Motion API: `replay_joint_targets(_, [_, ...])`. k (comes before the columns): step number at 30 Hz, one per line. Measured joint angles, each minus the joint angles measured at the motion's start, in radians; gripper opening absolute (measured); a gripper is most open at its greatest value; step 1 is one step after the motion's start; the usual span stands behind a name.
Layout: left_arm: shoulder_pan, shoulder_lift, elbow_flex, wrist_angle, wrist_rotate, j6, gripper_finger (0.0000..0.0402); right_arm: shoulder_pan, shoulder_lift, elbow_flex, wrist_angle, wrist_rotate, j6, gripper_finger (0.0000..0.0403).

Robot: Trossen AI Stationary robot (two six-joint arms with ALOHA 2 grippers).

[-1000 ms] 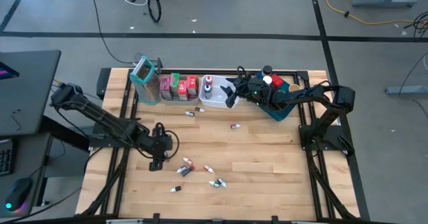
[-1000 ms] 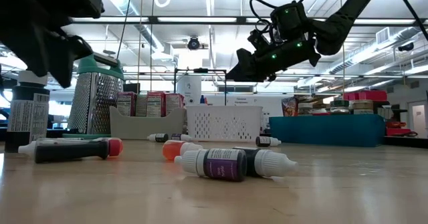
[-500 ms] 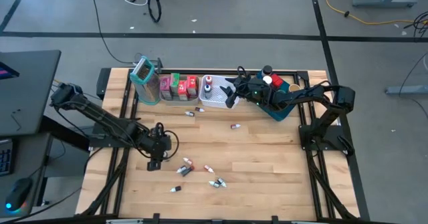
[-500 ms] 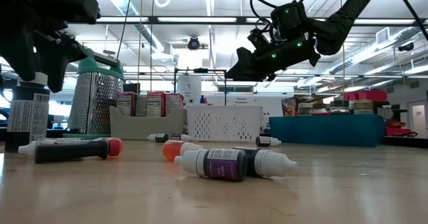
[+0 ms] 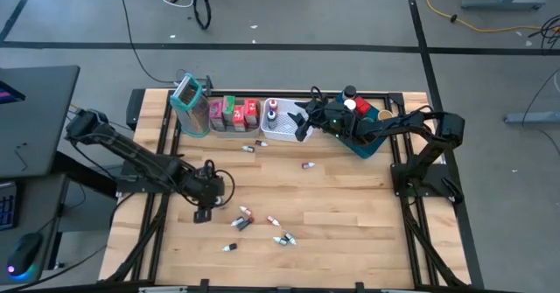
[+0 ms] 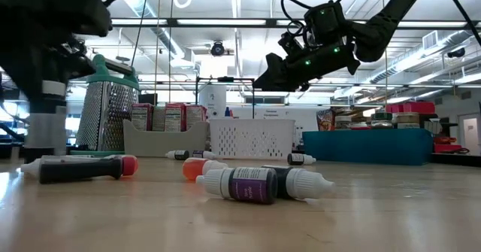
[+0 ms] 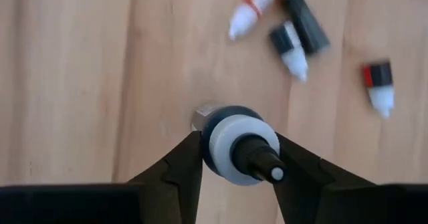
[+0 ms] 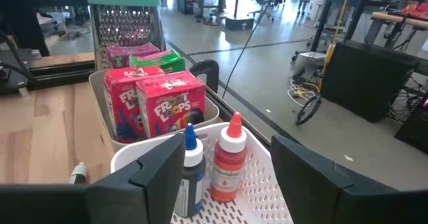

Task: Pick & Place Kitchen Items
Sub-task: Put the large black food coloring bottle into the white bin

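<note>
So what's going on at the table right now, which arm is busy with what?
The left gripper is down over the wooden table, its fingers on either side of a small upright dark bottle with a white collar; they have closed on it. Several tiny dropper bottles lie loose nearby. The right gripper hangs open above the white mesh basket, which holds a blue-capped bottle and an orange one. Cereal cartons sit in the grey-beige bin beside it.

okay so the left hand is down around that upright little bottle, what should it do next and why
Probably lift straight up. In the left wrist view the left hand has a finger on each side of the upright bottle, whose base seems to rest on the table.
</note>
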Motion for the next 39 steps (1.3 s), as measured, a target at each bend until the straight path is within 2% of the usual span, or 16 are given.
replay_joint_targets(3, [0.025, 0.002, 0.009, 0.069, -0.050, 0.031, 0.0151, 0.000, 0.000, 0.000, 0.013, 0.000, 0.000, 0.0231])
replay_joint_targets(7, [0.087, 0.001, 0.059, 0.111, -0.211, 0.150, 0.0154, 0.000, 0.000, 0.000, 0.017, 0.000, 0.000, 0.0231])
replay_joint_targets(9, [0.139, 0.001, 0.087, 0.153, -0.301, 0.212, 0.0156, 0.000, 0.000, 0.000, 0.016, -0.001, 0.000, 0.0231])
replay_joint_targets(12, [0.246, 0.001, 0.117, 0.275, -0.353, 0.284, 0.0153, -0.002, 0.000, 0.000, 0.016, -0.015, 0.001, 0.0231])
replay_joint_targets(16, [0.416, 0.001, 0.121, 0.463, -0.327, 0.359, 0.0151, -0.009, 0.000, 0.000, 0.014, -0.105, 0.001, 0.0231])
replay_joint_targets(18, [0.505, 0.001, 0.121, 0.503, -0.267, 0.406, 0.0153, -0.013, 0.000, 0.000, 0.012, -0.134, 0.001, 0.0231])
replay_joint_targets(22, [0.652, 0.038, 0.121, 0.570, -0.202, 0.447, 0.0154, -0.024, 0.000, 0.000, 0.005, -0.139, 0.001, 0.0231])
replay_joint_targets(24, [0.701, 0.084, 0.121, 0.644, -0.135, 0.463, 0.0152, -0.030, 0.000, 0.000, -0.007, -0.138, 0.001, 0.0231])
replay_joint_targets(27, [0.745, 0.171, 0.121, 0.737, -0.029, 0.496, 0.0152, -0.035, 0.000, 0.000, -0.012, -0.137, 0.001, 0.0231])
replay_joint_targets(30, [0.762, 0.243, 0.121, 0.753, -0.004, 0.514, 0.0157, -0.038, 0.000, 0.000, -0.022, -0.137, 0.010, 0.0231])
replay_joint_targets(39, [0.794, 0.331, 0.120, 0.718, -0.061, 0.534, 0.0157, -0.040, 0.000, 0.000, -0.027, -0.127, 0.009, 0.0231])
